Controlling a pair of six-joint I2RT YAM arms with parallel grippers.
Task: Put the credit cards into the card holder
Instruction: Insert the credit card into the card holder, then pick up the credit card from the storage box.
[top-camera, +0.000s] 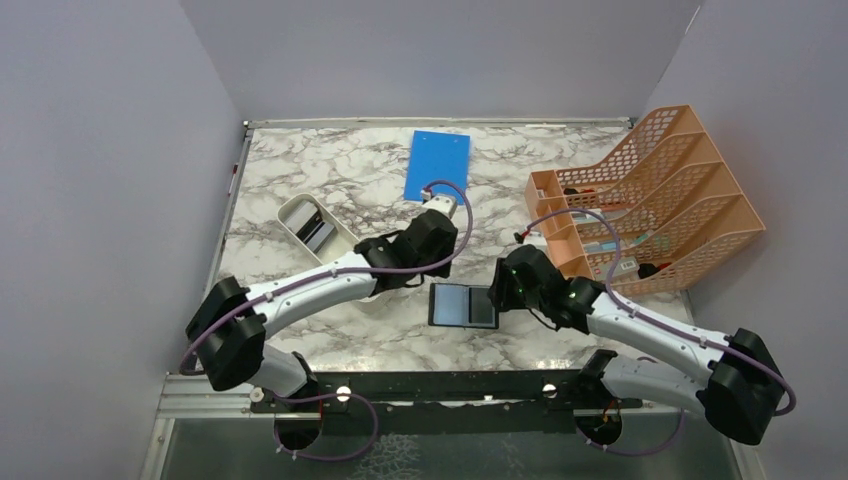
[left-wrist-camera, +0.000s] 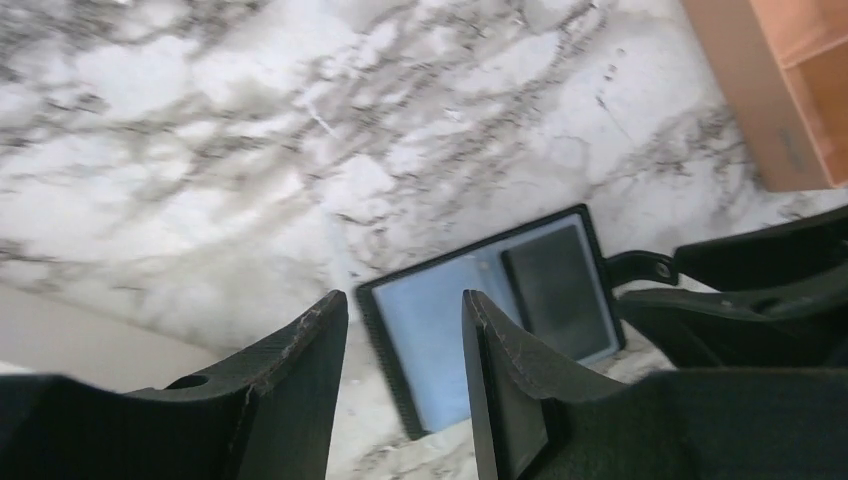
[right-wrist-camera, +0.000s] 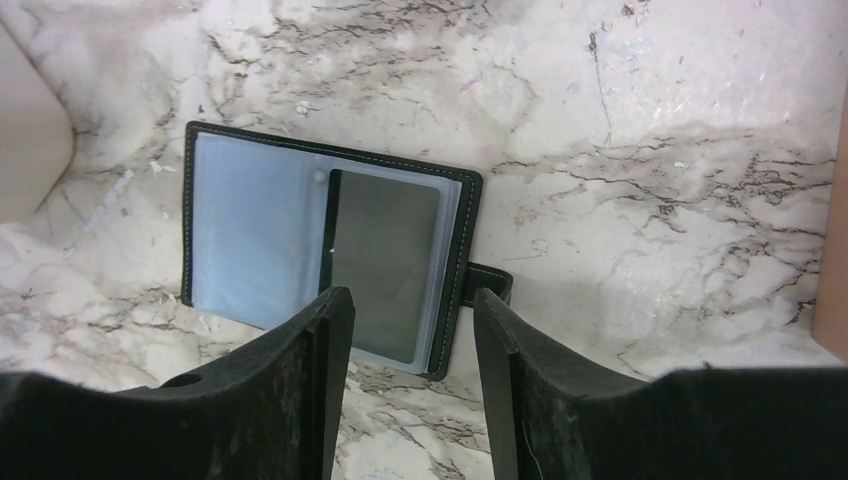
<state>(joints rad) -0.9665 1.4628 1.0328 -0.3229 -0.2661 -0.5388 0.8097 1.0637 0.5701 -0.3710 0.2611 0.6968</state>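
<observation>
The black card holder (top-camera: 463, 305) lies open on the marble table, grey-blue pockets up. A dark credit card (right-wrist-camera: 385, 265) sits in its right-hand pocket; it also shows in the left wrist view (left-wrist-camera: 558, 290). The snap tab (right-wrist-camera: 490, 283) sticks out on the right. My left gripper (top-camera: 418, 272) is open and empty, hovering just left of the holder (left-wrist-camera: 470, 320). My right gripper (top-camera: 497, 293) is open and empty at the holder's right edge, above the card side (right-wrist-camera: 320, 250). Thin dark things, perhaps cards (top-camera: 318, 232), stand in the white tray.
The white oblong tray (top-camera: 296, 212) stands partly under the left arm. A large blue board (top-camera: 438, 165) lies at the back. The orange mesh rack (top-camera: 650, 200) stands at the right, close to the right arm.
</observation>
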